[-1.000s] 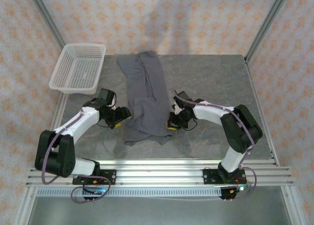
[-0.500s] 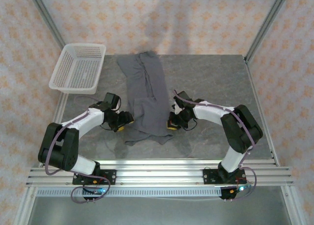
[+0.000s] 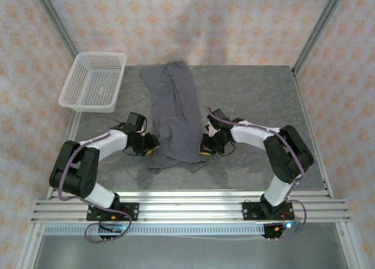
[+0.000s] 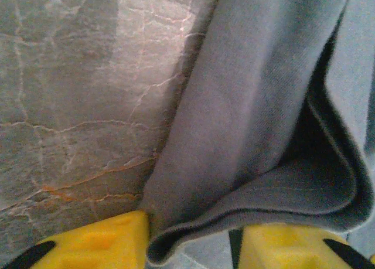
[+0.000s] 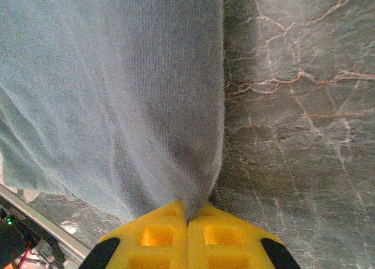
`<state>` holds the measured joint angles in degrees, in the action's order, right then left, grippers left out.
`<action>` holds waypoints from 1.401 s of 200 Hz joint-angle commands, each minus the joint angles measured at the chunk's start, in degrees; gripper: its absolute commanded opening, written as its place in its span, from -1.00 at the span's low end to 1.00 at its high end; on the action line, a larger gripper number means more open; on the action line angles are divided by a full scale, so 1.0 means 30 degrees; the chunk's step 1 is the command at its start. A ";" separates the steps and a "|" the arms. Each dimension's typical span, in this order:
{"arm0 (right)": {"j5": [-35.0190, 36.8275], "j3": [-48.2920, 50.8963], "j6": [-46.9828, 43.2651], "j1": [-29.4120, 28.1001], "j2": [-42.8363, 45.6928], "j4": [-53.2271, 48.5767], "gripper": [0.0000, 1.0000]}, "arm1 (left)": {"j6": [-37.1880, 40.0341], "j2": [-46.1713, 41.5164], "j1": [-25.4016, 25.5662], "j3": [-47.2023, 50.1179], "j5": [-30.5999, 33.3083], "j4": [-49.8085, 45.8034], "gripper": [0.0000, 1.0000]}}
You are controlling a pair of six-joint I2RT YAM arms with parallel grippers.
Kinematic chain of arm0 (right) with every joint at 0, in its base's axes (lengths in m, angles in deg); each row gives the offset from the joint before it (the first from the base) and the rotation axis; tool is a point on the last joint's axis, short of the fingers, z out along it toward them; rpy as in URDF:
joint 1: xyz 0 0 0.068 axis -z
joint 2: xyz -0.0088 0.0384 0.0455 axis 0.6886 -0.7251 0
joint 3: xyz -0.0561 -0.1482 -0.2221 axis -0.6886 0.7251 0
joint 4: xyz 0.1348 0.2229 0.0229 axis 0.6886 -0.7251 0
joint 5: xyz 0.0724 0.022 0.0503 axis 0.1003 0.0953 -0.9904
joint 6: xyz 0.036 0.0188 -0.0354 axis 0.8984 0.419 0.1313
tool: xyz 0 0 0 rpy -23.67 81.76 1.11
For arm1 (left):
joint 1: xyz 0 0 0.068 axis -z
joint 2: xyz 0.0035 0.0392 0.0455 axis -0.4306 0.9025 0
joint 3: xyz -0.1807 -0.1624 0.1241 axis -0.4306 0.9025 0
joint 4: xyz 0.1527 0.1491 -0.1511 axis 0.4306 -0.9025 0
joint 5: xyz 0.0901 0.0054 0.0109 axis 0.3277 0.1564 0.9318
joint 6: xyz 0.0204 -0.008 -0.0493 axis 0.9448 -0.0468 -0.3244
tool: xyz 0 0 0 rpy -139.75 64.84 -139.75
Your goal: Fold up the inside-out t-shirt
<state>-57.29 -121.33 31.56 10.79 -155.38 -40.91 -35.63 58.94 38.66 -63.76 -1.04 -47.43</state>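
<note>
The inside-out t-shirt (image 3: 173, 111) is a dark slate-grey cloth lying in a long strip down the middle of the table. My left gripper (image 3: 151, 147) is at its near left edge. In the left wrist view the yellow fingers (image 4: 99, 242) stand apart, and the shirt's folded edge (image 4: 252, 116) lies in the gap of the left gripper (image 4: 193, 239), with table still showing beside it. My right gripper (image 3: 203, 149) is at the near right edge. Its jaws (image 5: 187, 219) are shut on a pinch of the shirt (image 5: 117, 93), which rises from them.
A white mesh basket (image 3: 94, 80) stands at the back left corner. The grey marble table (image 3: 252, 99) has bare room to the right of the shirt. Aluminium rails run along the near edge (image 3: 187, 201).
My left gripper has slid right and nearer onto the shirt's left edge, and its jaws have narrowed around the fold. The right arm has not moved.
</note>
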 commanded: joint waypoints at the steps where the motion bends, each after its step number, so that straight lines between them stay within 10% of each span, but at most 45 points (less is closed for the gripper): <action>1: 0.0382 -0.0541 0.0078 -0.0077 0.0123 -0.0420 -1.00 | -0.0469 0.0280 0.0132 0.0370 0.0497 0.1035 -0.49; 33: 0.0706 -0.0429 0.0066 -0.0077 0.0425 -0.0420 -1.00 | -0.0979 -0.0176 0.0324 0.0341 0.0246 0.1622 -1.00; 163: 0.1069 0.0827 0.0600 -0.1017 0.7919 -0.2807 -1.00 | -0.5639 -0.9891 0.3571 0.2142 0.0327 -0.3427 -1.00; 280: 0.5015 -1.3580 -0.0426 0.2662 -0.3679 0.0475 -1.00 | -0.1949 0.0262 -0.1931 -0.8747 0.2145 0.0353 -1.00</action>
<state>-45.07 -152.57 31.54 17.02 -160.69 -41.91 -45.80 56.25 34.59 -85.59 2.79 -51.86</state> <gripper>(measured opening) 0.039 0.038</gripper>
